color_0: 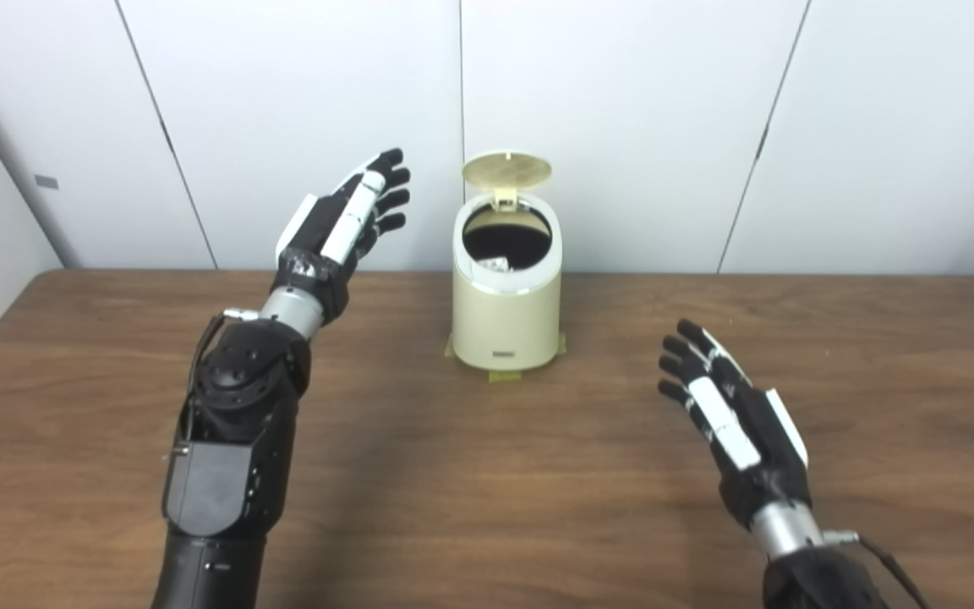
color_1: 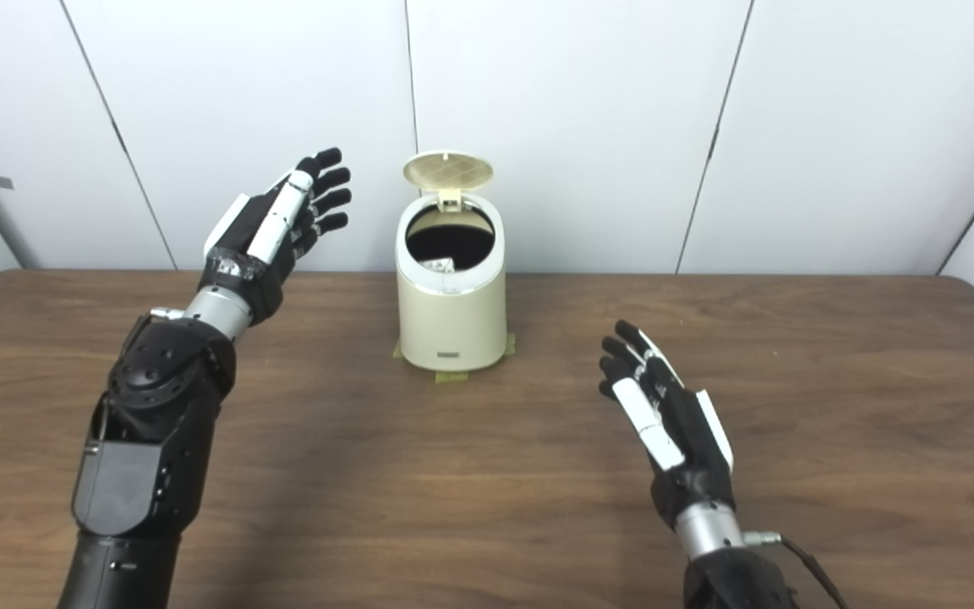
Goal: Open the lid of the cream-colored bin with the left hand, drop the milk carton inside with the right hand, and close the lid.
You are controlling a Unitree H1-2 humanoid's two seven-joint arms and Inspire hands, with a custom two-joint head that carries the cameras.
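Cream-colored bin stands at the far middle of the worktop, its lid tipped up and back at twelve o'clock; something pale, likely the milk carton, shows just inside the rim, so closing looks like your step; the left robot hand hovers at the bin's nine o'clock, fingers spread, holding nothing; bring it over the lid and press down and forward gently; the right robot hand waits at five o'clock, also splayed and empty; keep it clear.
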